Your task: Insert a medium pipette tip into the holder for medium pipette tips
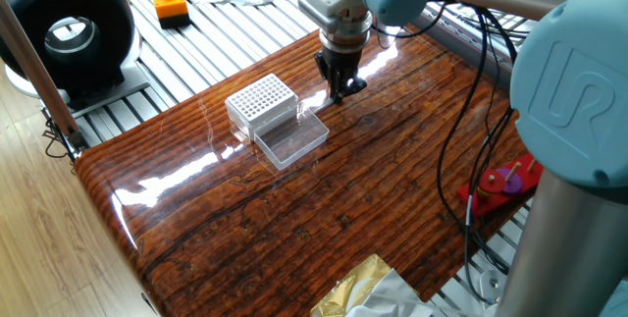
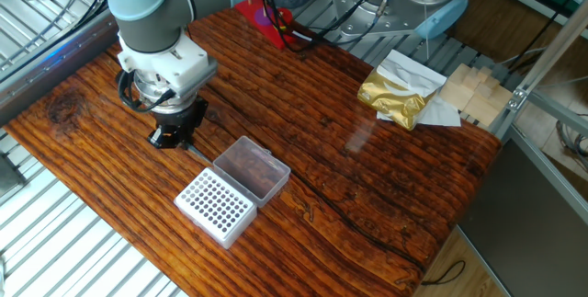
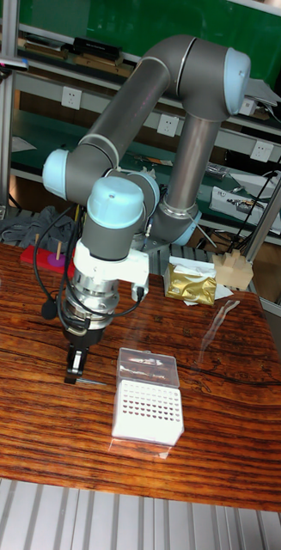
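Observation:
The holder for medium pipette tips [image 1: 261,97] is a clear box with a white grid of holes, and its clear lid [image 1: 291,138] lies open beside it on the wooden table. It also shows in the other fixed view [image 2: 215,205] and the tall fixed view [image 3: 147,408]. My gripper [image 1: 339,91] points down, low over the table just beyond the lid, with its fingers together. A thin clear pipette tip [image 2: 196,151] sticks out sideways from the fingertips toward the lid. The tall view shows the gripper [image 3: 73,371] left of the holder, with the tip [image 3: 94,381] by its fingertips.
An orange button box [image 1: 170,1] and a black round device [image 1: 69,32] sit beyond the table's far left edge. A gold foil bag [image 2: 395,95] and wooden blocks [image 2: 473,90] lie at one table end. Cables and a red object [image 1: 505,182] hang near the arm's base.

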`<control>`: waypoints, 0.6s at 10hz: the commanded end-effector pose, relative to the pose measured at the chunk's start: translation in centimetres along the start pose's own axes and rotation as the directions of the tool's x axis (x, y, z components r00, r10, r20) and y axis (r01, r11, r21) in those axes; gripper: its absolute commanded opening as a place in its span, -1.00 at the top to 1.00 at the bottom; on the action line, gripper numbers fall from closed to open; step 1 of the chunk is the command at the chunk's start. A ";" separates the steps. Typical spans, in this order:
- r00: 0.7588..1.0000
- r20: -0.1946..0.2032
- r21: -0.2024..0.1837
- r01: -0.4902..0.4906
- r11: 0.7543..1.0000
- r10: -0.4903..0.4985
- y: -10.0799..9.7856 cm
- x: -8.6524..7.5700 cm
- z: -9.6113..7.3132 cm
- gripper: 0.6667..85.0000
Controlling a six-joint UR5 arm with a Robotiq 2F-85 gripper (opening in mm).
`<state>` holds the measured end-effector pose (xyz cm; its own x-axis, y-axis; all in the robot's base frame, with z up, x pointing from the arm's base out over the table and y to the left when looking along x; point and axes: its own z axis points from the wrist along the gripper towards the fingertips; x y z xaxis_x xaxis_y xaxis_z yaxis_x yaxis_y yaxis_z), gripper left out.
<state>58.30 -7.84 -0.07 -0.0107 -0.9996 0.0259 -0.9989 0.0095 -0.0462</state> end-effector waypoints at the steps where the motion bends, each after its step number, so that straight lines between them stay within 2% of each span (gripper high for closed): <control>1: 1.000 0.009 0.002 -0.026 1.000 0.026 -0.1 -0.1 -0.1 0.82; 6: 0.998 0.012 -0.010 -0.064 0.998 0.064 0.4 -0.2 -0.4 0.94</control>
<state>58.12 -7.79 0.03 -0.0422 -0.9988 0.0232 -0.9982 0.0412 -0.0426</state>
